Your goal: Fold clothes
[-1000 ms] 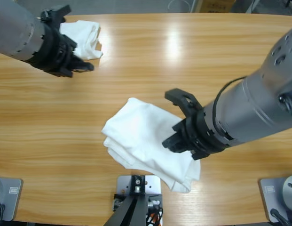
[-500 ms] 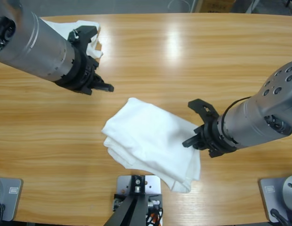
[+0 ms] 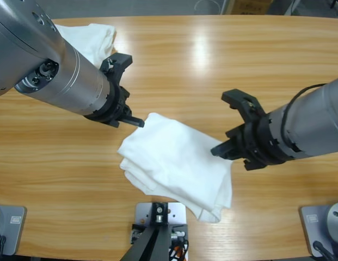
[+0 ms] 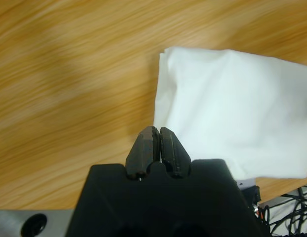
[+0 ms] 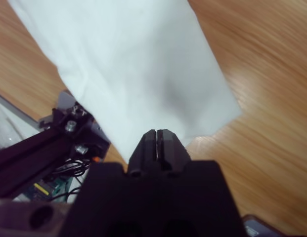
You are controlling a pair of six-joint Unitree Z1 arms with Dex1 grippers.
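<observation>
We read this as mid-fold: the folded plain white cotton T-shirt (image 3: 174, 163) lies near the front-middle of the long wooden table (image 3: 212, 70), w/ a second crumpled white T-shirt (image 3: 90, 41) at the far left corner. Left gripper (image 3: 137, 123) sits at the folded shirt's upper corner, jaws pressed together, holding nothing; right gripper (image 3: 219, 150) at its right edge, likewise closed and empty. Next move, in our judgement: both must part jaws, then pinch an edge.

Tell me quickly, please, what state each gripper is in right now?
Left gripper: shut, holding nothing, at the folded T-shirt's corner.
Right gripper: shut, holding nothing, over the shirt's edge.
</observation>
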